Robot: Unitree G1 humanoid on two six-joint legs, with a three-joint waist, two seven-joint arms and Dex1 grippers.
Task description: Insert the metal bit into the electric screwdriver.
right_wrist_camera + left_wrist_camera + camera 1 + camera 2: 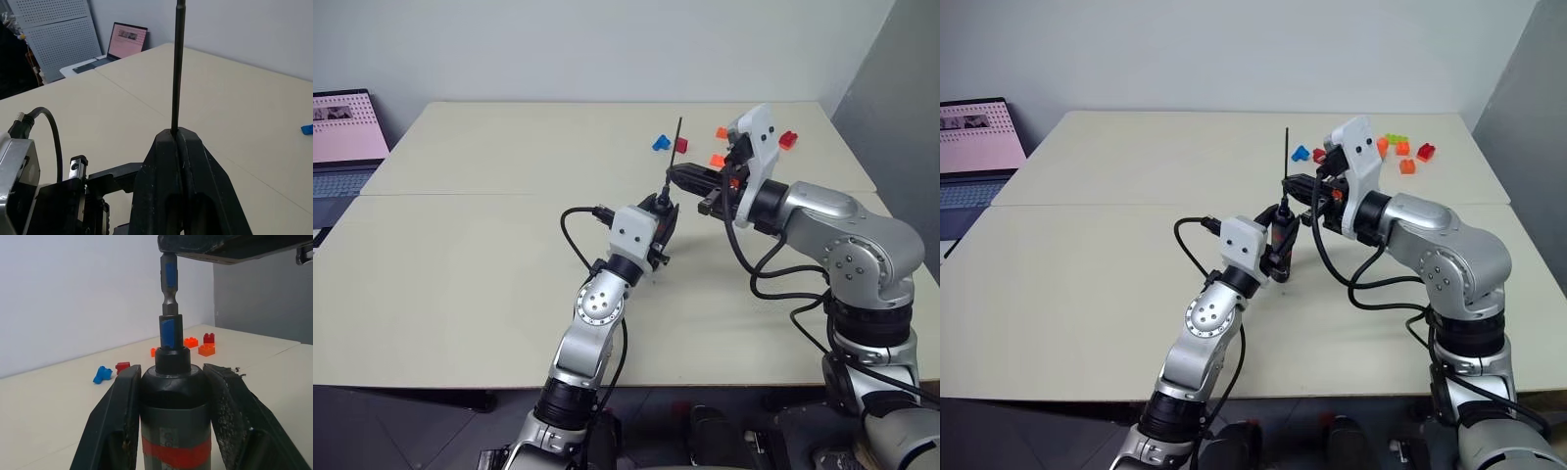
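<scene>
We hold the electric screwdriver [175, 423] upright in our left claw [175, 396]; our right claw [177, 142], clamped on the metal bit [177, 63], has its base only just in the socket's mouth; pushing it in remains

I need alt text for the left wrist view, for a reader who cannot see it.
The left gripper holds the electric screwdriver upright between its two black fingers; the metal bit stands in its tip, pinched from above by the right gripper. Behind, coloured blocks lie on the beige table.
</scene>
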